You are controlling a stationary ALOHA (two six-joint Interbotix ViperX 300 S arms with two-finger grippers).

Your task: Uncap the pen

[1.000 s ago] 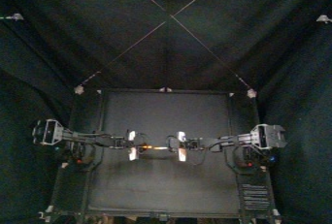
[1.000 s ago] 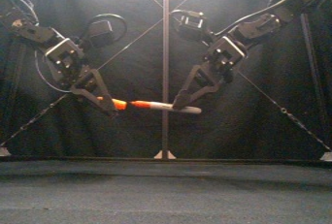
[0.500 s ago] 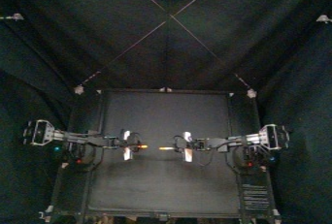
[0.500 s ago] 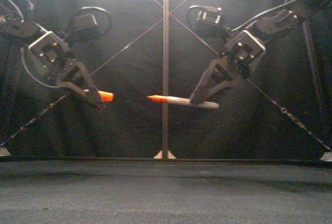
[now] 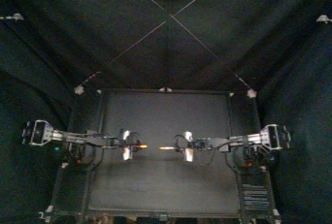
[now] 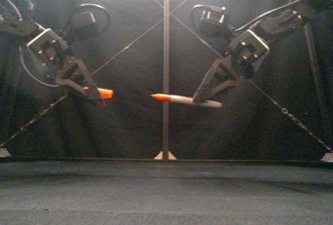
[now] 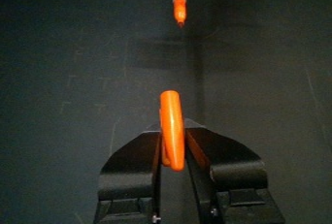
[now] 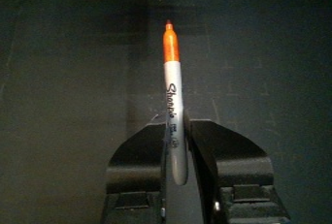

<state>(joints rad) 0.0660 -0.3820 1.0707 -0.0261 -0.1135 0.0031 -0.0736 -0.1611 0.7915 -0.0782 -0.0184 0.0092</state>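
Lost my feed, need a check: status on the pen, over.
Left gripper shut on orange cap. Right gripper shut on pen. Cap off, gap between them, both midair. Nothing in the way.

Your worktop [image 5: 162,184] is a flat, black, roughly square surface with a thin rail along its sides. From above, it fills the lower half of the scene. From the front, you look level across it: dark, matte and faintly lit toward the front edge.
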